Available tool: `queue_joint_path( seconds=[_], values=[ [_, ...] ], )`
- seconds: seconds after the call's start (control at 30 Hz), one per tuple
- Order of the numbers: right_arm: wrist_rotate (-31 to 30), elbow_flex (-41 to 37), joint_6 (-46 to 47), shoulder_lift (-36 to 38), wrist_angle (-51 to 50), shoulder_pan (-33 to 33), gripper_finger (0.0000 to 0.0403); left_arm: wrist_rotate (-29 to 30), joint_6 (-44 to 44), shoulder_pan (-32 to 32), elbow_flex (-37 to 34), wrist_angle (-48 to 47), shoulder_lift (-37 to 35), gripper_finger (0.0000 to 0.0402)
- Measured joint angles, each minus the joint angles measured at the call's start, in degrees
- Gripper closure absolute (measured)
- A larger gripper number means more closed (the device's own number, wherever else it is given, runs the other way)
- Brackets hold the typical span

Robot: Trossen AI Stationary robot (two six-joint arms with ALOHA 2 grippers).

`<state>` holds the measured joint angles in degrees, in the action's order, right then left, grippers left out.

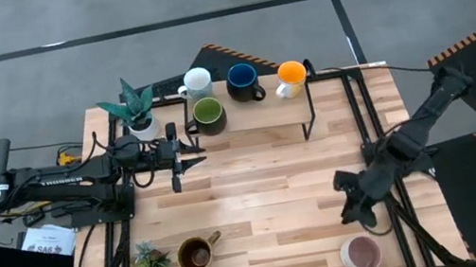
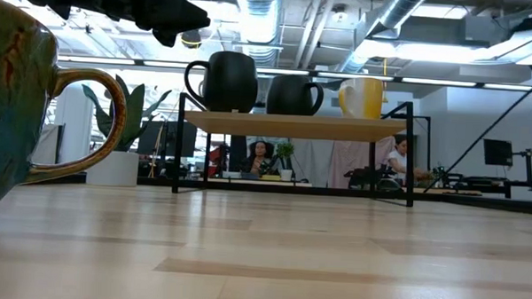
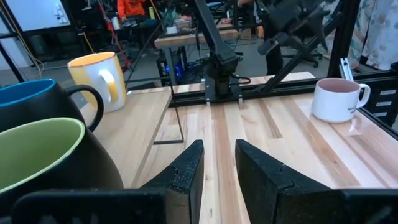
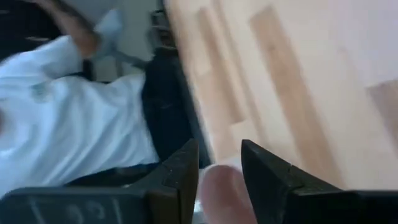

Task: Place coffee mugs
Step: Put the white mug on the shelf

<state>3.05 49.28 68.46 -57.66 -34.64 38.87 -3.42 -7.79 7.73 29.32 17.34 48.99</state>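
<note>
Here the right gripper [image 1: 356, 211] is still well above the near right part of the table [image 1: 276, 194], behind the pink mug [image 1: 361, 253] and not yet over it, which stands upright by the table's edge. In the right wrist view its fingers [image 4: 180, 171] stand apart with something pale and rounded, likely the mug's rim [image 4: 219, 193], between them; nothing looks clamped, so I judge the gripper open and the mug not held. The step in hand seems to be taking up this mug for the shelf [image 1: 255, 116]. To do it well, the fingers should straddle the wall or the handle squarely before closing, since the mug sits close to the edge and a sideways nudge could tip it off.

The left gripper [image 1: 186, 153] waits just before the shelf, beside the green mug [image 1: 207, 112], its fingers [image 3: 186, 174] parted and empty. On the shelf stand the white mug [image 1: 197, 82], the blue mug [image 1: 242, 79] and the orange mug [image 1: 290, 74] (four placed, by my count). The brown mug [image 1: 196, 252] stands on the near left of the table, still to go.

The high view alone lays out all six mugs. The low view shows that the shelf is raised on thin legs. The left wrist view shows the pink mug's handle [image 3: 364, 94] clearly; overhead it is harder to make out.
</note>
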Motion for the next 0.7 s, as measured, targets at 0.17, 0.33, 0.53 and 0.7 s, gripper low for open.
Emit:
queue_joint_path(
  seconds=[0.17,0.33,0.53,0.7],
  values=[
    [-2.50,0.00,0.38,-4.81,-2.68,4.31,0.0268,0.03,-1.58,0.01,0.00,0.02,0.00,0.0323],
    [0.92,0.00,-5.41,-10.61,-5.45,4.46,0.0270,2.17,-2.46,-0.01,0.00,0.02,0.00,0.0323],
    [4.87,0.00,-10.04,-16.42,-6.83,4.11,0.0270,3.06,-2.51,-0.01,0.00,0.04,0.00,0.0323],
    [8.80,0.00,-10.49,-19.32,-6.72,4.19,0.0270,3.06,-2.82,-0.01,0.00,0.07,-0.01,0.0323]
  ],
)
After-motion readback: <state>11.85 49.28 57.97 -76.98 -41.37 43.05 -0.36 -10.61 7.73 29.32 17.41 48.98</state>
